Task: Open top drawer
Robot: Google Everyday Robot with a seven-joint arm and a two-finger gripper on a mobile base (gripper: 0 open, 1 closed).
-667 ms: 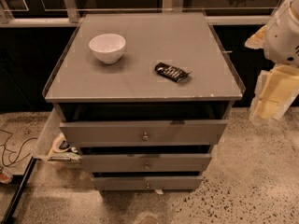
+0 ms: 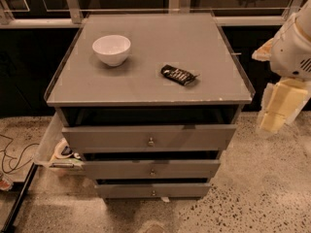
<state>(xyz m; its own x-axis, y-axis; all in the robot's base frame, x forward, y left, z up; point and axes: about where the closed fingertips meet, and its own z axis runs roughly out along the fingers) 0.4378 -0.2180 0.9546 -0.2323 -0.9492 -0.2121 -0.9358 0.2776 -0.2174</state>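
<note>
The top drawer (image 2: 148, 136) is a wide grey panel with a small round metal knob (image 2: 150, 141) at its centre, just under the cabinet top. It stands pulled out a little, with a dark gap showing above its front. Two shallower grey drawers (image 2: 151, 169) sit below it, each also slightly out. My gripper (image 2: 279, 108) is the cream-coloured end of the white arm at the right edge. It hangs beside the cabinet's right side, apart from the drawer and its knob, and holds nothing that I can see.
On the grey cabinet top (image 2: 146, 81) stand a white bowl (image 2: 112, 49) at the back left and a dark snack packet (image 2: 178, 74) right of centre. A clear side bin (image 2: 56, 152) with small items hangs on the cabinet's left. The floor is speckled, with cables at the far left.
My arm and gripper have sunk slightly at the right edge. The drawers, the bowl and the packet have not visibly moved.
</note>
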